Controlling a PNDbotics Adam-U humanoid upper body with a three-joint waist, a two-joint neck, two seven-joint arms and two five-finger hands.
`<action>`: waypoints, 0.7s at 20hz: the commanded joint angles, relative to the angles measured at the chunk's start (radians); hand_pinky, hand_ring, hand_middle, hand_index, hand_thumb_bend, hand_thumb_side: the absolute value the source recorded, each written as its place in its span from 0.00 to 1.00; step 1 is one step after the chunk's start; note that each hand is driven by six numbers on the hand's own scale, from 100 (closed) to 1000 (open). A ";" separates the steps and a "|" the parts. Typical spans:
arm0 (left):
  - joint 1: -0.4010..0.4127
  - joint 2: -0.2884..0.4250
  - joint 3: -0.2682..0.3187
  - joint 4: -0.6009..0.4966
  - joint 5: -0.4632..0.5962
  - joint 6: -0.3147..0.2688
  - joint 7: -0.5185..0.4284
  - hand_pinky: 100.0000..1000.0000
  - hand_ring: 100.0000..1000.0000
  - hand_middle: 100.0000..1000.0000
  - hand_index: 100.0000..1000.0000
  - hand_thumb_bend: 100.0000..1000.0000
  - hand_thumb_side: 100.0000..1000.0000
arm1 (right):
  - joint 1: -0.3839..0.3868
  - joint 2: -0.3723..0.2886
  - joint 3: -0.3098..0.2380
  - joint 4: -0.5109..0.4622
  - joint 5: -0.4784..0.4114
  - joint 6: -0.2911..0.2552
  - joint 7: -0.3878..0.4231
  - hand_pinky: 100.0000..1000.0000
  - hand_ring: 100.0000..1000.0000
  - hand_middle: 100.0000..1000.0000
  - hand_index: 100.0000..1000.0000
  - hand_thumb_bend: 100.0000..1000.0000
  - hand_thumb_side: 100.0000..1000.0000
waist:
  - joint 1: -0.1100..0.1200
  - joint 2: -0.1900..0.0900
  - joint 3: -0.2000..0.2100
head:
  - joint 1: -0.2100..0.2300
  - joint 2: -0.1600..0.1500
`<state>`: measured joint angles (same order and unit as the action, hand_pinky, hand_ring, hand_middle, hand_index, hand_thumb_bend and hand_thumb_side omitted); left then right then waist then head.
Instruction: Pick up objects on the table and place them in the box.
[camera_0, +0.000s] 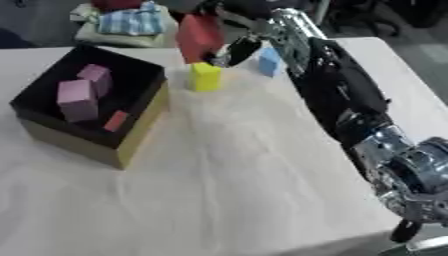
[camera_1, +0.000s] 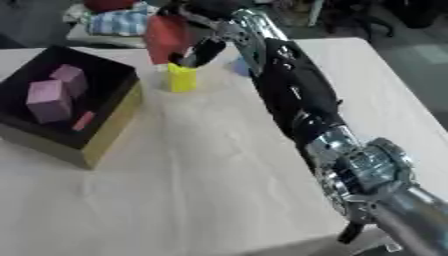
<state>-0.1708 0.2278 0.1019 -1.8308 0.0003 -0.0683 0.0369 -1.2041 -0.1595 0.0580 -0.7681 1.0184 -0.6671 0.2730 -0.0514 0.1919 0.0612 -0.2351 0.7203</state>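
Here we work near to far. Our right arm (camera_0: 350, 100) runs from the lower right corner up across the table (camera_0: 245, 190) toward its far edge. At the left sits the box (camera_0: 131, 137), open at the top, with two purple blocks (camera_0: 77, 99) and a small red piece (camera_0: 115, 121) already inside. Beyond it a yellow block (camera_0: 206, 76) stands upright on the table, and a blue block (camera_0: 269, 61) stands further right, just beside the arm. Farthest off, our right hand (camera_0: 238, 49) has its fingers curled round a red block (camera_0: 199, 36), held clear of the table and above the yellow one.

We judge the carry step is in hand: the red block is lifted and must now travel left and toward us, over the box wall, before the fingers let go. The yellow block stands right under the path, so a low sweep could knock it. Folded cloth (camera_0: 129, 21) lies past the table. Our left hand shows nowhere.
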 joint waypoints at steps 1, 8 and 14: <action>-0.016 0.012 -0.007 -0.012 0.003 -0.003 -0.009 0.83 0.67 0.65 0.86 0.00 0.66 | -0.028 0.041 0.009 -0.026 0.014 -0.006 0.022 0.73 0.71 0.48 0.69 0.00 0.18 | 0.015 -0.006 0.008 | -0.015 -0.004; -0.024 0.007 -0.020 -0.011 0.008 -0.004 -0.023 0.83 0.67 0.65 0.86 0.00 0.66 | -0.019 0.132 0.003 0.001 0.136 0.002 0.016 0.73 0.72 0.51 0.73 0.00 0.19 | 0.013 -0.010 0.053 | -0.045 -0.007; -0.023 0.005 -0.020 -0.010 0.009 -0.004 -0.025 0.83 0.67 0.65 0.86 0.00 0.66 | -0.003 0.165 0.022 0.004 0.220 -0.038 -0.023 0.74 0.76 0.72 0.88 0.22 0.36 | 0.012 -0.008 0.062 | -0.049 -0.008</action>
<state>-0.1851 0.2265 0.0839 -1.8306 0.0076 -0.0714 0.0161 -1.1875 0.0072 0.0767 -0.7503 1.2198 -0.6965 0.2612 -0.0514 0.1919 0.1228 -0.2798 0.7200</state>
